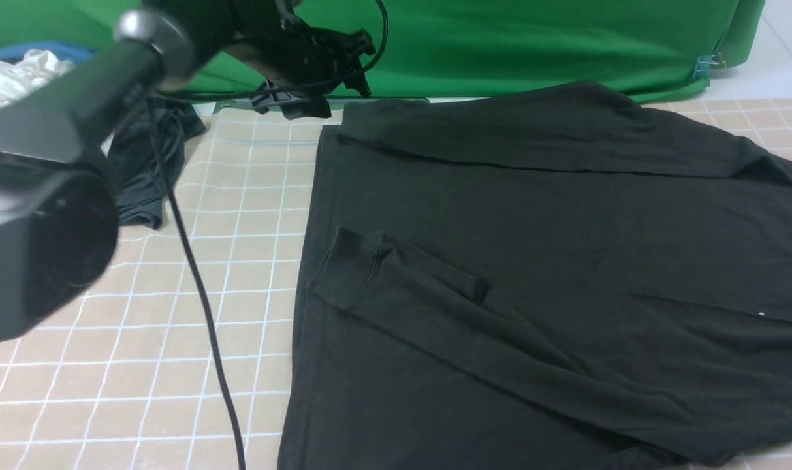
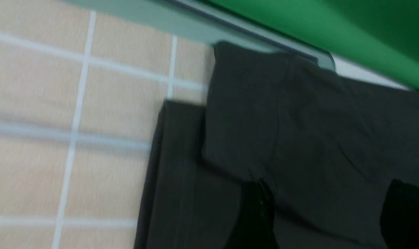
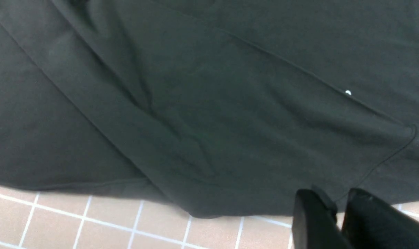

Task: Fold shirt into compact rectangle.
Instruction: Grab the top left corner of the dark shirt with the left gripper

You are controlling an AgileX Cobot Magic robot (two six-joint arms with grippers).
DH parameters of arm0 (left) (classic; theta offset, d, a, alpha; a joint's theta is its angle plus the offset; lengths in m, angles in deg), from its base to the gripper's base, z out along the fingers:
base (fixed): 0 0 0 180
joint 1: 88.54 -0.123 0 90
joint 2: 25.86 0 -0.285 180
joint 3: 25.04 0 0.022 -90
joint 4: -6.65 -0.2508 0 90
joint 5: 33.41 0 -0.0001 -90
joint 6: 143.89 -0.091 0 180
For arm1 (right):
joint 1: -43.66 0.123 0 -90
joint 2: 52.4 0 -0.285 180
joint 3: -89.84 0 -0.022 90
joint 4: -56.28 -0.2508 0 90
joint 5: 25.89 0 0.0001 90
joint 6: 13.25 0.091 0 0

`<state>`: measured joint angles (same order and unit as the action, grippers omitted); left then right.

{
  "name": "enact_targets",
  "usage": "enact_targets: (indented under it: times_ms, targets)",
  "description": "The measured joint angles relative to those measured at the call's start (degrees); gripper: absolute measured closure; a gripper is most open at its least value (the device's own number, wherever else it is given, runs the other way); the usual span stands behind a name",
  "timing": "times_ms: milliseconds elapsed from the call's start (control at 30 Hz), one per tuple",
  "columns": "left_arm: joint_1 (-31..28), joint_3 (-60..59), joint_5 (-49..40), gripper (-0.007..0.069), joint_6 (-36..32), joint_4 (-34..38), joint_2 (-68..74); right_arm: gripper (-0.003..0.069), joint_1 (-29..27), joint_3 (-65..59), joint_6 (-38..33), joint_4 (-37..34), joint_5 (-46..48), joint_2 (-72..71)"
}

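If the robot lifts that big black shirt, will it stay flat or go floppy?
Probably floppy: the shirt lies flat with soft creases and folded-over sleeves, so it would likely droop from wherever it's grabbed. The cloth looks thin, so perhaps light for its size. Pushed, it may bunch up rather than slide.

No readable text, shirt (image 1: 533, 261) bears only a tiny white speck (image 1: 761, 314), illegible

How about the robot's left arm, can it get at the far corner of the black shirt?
Probably yes. The left gripper hovers right by the shirt at its far corner with its jaws open, and nothing lies between them. The small dark garment sits off to the side, out of the way.
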<state>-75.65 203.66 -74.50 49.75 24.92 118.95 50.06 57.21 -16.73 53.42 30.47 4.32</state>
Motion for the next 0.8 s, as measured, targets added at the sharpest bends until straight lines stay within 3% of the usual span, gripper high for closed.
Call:
enact_targets:
  times_ms: [567, 800]
  targets:
    - [-0.06, 0.82, 8.74, 0.0177, -3.89, 1.64, 7.11, 0.0475, 0.00, 0.00, 0.93, -0.07, -4.13, 0.00]
    - [-0.06, 0.82, 10.76, 0.0218, -4.18, 1.90, 7.28, 0.0464, 0.00, 0.00, 0.93, -0.07, -4.25, 0.00]
